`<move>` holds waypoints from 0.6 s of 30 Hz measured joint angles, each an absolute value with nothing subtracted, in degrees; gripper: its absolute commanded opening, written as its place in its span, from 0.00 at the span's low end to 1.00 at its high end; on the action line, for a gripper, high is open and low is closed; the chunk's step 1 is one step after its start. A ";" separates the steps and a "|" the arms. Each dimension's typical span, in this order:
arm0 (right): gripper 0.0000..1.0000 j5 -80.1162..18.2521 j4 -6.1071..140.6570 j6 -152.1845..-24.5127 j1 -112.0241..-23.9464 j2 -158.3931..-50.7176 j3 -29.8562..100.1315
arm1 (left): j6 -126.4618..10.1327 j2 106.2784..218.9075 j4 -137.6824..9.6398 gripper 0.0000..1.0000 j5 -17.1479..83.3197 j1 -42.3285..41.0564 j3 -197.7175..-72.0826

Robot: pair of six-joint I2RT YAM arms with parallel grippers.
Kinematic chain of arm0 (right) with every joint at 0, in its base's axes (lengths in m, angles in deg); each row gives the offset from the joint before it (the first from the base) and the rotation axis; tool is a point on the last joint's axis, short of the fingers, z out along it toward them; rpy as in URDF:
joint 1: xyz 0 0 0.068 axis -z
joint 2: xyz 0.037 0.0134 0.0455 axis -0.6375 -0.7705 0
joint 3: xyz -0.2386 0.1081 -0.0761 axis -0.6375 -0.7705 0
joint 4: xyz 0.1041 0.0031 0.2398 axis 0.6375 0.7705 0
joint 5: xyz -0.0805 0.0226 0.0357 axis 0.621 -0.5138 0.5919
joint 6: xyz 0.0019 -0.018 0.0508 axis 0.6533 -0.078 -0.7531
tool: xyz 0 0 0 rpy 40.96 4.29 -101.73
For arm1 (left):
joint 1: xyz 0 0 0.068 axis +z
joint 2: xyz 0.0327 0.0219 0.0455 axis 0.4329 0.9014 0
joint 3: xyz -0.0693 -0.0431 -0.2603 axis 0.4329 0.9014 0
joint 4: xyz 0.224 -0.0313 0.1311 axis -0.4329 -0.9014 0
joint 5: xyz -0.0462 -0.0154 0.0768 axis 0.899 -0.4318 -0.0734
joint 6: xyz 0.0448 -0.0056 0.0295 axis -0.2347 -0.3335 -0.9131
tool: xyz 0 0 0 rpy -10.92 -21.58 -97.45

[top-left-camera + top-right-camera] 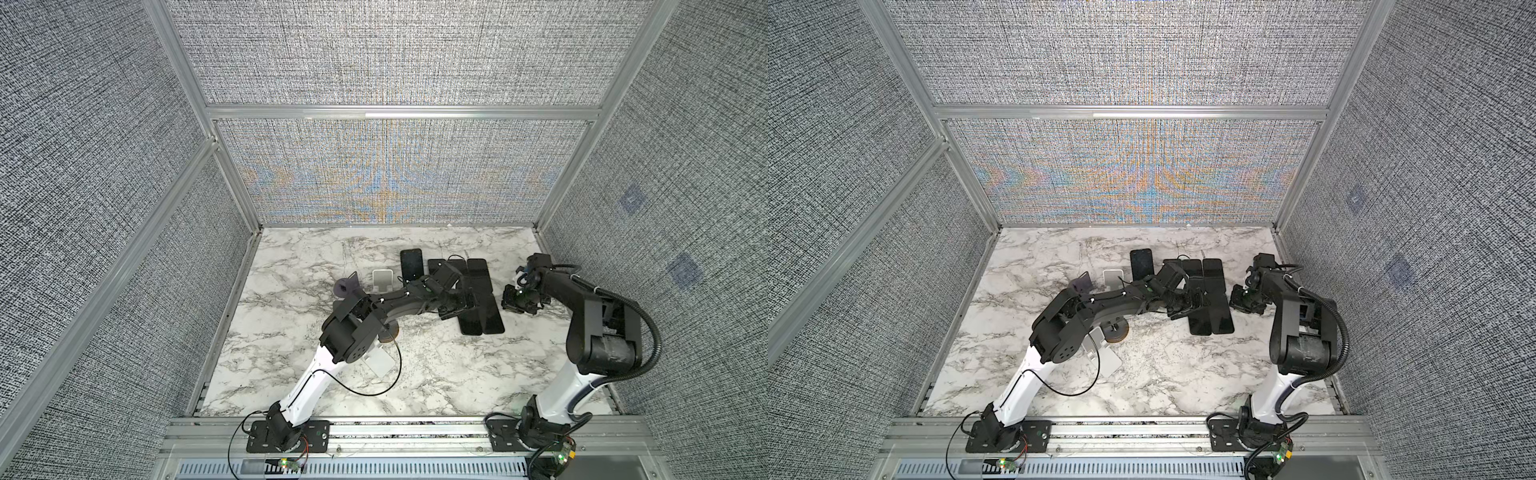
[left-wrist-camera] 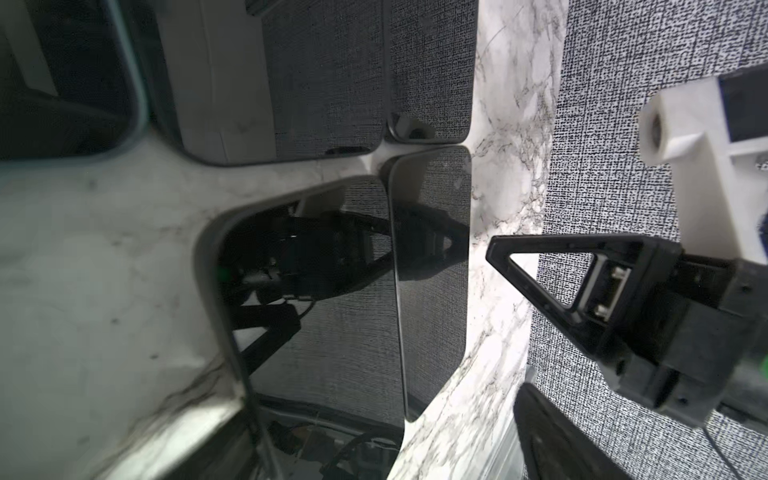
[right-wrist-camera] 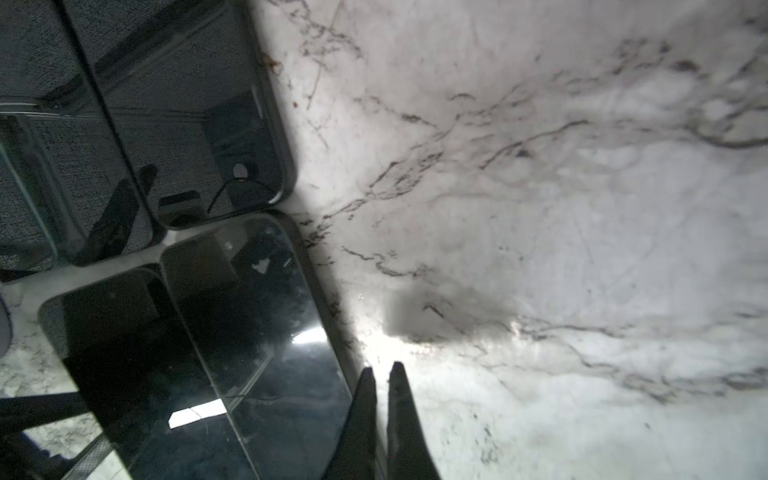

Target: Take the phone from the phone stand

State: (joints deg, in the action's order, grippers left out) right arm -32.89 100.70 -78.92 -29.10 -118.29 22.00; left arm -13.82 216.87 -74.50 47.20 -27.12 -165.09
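White-and-black left arm (image 1: 309,384), thin black cable (image 1: 400,365). White-and-black right arm (image 1: 582,311), corrugated black conduit (image 1: 656,336). Black left end effector (image 2: 507,318), triangular-framed fingers (image 2: 582,244).

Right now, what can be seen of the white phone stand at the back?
The white phone stand looks like smooth plastic: a rounded, tilted back plate over a front lip. It is empty. It stands on the marble table, between a purple stand and a black phone; the left arm crosses before it.
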 measured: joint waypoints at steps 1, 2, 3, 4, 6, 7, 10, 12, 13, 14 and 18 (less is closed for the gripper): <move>0.06 -32.82 100.72 -78.92 -28.97 -118.20 21.94 | -14.11 216.87 -74.61 0.91 47.18 -27.12 -165.16; 0.06 -32.74 100.75 -78.94 -28.82 -118.09 21.94 | -14.41 216.87 -74.92 0.96 47.16 -27.12 -165.33; 0.06 -32.72 100.70 -78.94 -28.77 -117.98 21.94 | -14.48 216.87 -75.09 0.98 47.16 -27.12 -165.49; 0.06 -32.74 100.68 -78.94 -28.79 -117.85 21.94 | -14.54 216.87 -75.20 0.98 47.22 -27.12 -165.66; 0.06 -32.76 100.66 -78.94 -28.77 -117.57 21.85 | -14.57 216.87 -75.20 0.99 47.24 -27.12 -165.75; 0.06 -32.78 100.40 -78.94 -28.79 -117.26 21.57 | -14.57 216.87 -75.20 0.99 47.27 -27.12 -165.75; 0.06 -33.00 99.98 -79.10 -28.66 -116.52 20.74 | -14.59 216.87 -75.20 0.98 47.27 -27.14 -165.75; 0.06 -33.35 99.81 -79.12 -28.62 -116.43 20.63 | -14.61 216.87 -75.22 0.98 47.24 -27.14 -165.79; 0.06 -33.39 99.63 -79.16 -28.60 -116.43 20.63 | -14.65 216.89 -75.46 0.98 47.24 -27.14 -166.03; 0.06 -33.48 99.59 -79.29 -28.62 -116.43 20.63 | -14.74 217.00 -75.73 0.99 47.24 -27.19 -166.36; 0.06 -33.76 99.37 -79.29 -28.62 -115.97 20.21 | -14.76 218.20 -76.67 0.98 47.46 -27.29 -168.33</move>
State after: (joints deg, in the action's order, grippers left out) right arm -33.76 99.37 -79.29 -28.62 -115.97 20.21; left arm -14.76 218.20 -76.67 47.46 -27.29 -168.33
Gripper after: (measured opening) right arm 0.064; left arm 0.984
